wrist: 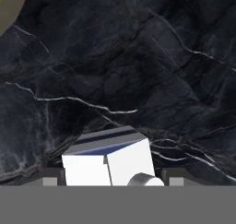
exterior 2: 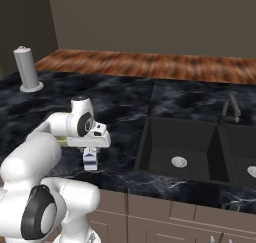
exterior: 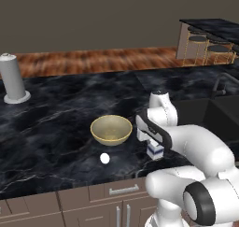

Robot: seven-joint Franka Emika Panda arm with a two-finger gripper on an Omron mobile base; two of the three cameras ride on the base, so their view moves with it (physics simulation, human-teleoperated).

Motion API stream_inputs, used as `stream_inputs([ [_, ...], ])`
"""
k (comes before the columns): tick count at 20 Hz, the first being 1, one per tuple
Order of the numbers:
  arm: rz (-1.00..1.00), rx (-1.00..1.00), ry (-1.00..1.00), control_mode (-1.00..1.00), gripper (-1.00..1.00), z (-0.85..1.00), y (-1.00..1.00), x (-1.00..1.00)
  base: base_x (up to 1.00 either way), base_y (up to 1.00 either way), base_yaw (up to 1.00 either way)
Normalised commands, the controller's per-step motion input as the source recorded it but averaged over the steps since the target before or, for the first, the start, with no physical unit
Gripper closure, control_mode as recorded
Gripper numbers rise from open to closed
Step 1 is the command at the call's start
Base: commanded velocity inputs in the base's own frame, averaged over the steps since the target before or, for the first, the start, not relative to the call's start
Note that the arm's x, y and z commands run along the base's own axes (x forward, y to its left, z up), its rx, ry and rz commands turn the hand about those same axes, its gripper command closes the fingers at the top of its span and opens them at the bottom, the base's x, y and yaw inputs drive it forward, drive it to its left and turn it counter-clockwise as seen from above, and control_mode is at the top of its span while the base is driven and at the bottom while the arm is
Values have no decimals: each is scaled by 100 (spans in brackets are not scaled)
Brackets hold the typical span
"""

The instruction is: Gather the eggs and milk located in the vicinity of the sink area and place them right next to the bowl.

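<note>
The milk (exterior: 155, 151) is a small white carton with blue markings, standing on the black marble counter just right of the tan-gold bowl (exterior: 111, 129). My gripper (exterior: 155, 146) comes down on it from above, fingers open at its two sides, not yet shut on it. In the hand view the milk carton (wrist: 108, 161) fills the gap between the fingertips, and the bowl's rim (wrist: 7, 6) shows at the top left corner. From the right base view, the milk carton (exterior 2: 90, 159) stands on the counter under the hand (exterior 2: 90, 154). A white egg (exterior: 105, 158) lies on the counter just in front of the bowl.
The black sink (exterior 2: 180, 147) with its dark curved tap (exterior 2: 230, 107) lies to the right of the carton. A tall grey cylinder (exterior: 11, 79) on a round base stands at the far left. The counter's front edge (exterior: 93, 184) runs close below the egg and carton.
</note>
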Motion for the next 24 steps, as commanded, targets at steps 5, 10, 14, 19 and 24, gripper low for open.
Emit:
stream_inputs([
  [5, 11, -3, 1, -100, 100, 26, 2, 30, 0, 0, 0],
  [10, 20, -13, 12, -100, 100, 7, 7, 50, 0, 0, 0],
  [14, 30, -2, 0, -100, 100, 4, 1, 65, 0, 0, 0],
  [19, 32, 8, -9, -100, 100, 0, 2, 50, 0, 0, 0],
  [24, 31, 1, -2, -100, 100, -1, 10, 48, 0, 0, 0],
])
